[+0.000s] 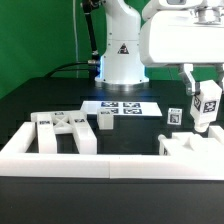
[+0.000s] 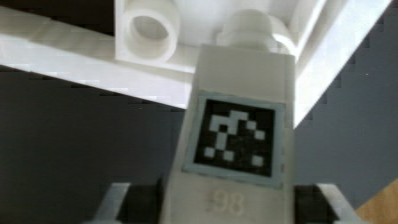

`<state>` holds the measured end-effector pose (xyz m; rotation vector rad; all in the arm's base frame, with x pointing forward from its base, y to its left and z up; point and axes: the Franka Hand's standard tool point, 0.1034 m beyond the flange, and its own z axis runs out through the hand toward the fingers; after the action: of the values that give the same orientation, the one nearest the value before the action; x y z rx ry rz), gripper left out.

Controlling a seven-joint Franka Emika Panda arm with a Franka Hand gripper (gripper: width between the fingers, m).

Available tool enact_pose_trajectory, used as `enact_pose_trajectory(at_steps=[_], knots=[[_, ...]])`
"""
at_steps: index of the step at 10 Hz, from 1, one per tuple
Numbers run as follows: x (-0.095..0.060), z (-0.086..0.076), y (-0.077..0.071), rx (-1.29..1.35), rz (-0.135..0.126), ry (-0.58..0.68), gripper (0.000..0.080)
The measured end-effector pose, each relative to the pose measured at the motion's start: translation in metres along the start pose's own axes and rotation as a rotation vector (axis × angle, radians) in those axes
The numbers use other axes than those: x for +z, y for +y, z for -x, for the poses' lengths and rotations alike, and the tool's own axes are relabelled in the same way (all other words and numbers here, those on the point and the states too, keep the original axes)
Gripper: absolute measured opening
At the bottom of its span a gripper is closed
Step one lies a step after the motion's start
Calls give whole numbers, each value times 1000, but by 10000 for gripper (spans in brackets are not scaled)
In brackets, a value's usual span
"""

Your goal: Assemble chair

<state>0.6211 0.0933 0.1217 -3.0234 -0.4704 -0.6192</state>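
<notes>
Gripper (image 1: 205,112) clamped on 1 post (image 2: 240,135), above holed part (image 2: 151,35); frame (image 1: 60,130), spare post (image 1: 105,120) loose. Early stage, most joins seemingly left.

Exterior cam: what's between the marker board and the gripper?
One small tagged white block sits between the marker board and the gripper, which holds a tagged post. Shows in the exterior view only.

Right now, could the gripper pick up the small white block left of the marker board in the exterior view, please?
Probably not yet: the gripper is shut on a white post. The block itself stands free, nothing over it.
</notes>
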Motion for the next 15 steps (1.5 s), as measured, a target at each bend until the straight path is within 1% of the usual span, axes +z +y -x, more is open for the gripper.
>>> enact_pose_trajectory(at_steps=[2,3,4,5,6,7,9,11,15], knots=[[1,-2,1,-4,7,29,310],[2,-2,-3,-10,4,30,310],[2,-8,-5,-18,10,74,310],[3,-12,-3,-21,27,150,310],[4,-13,0,-36,50,234,310],[10,-8,-1,-43,52,236,310],[13,-8,0,-58,53,233,310],[17,-4,-4,-61,49,225,310],[23,-2,-20,-80,34,216,310]])
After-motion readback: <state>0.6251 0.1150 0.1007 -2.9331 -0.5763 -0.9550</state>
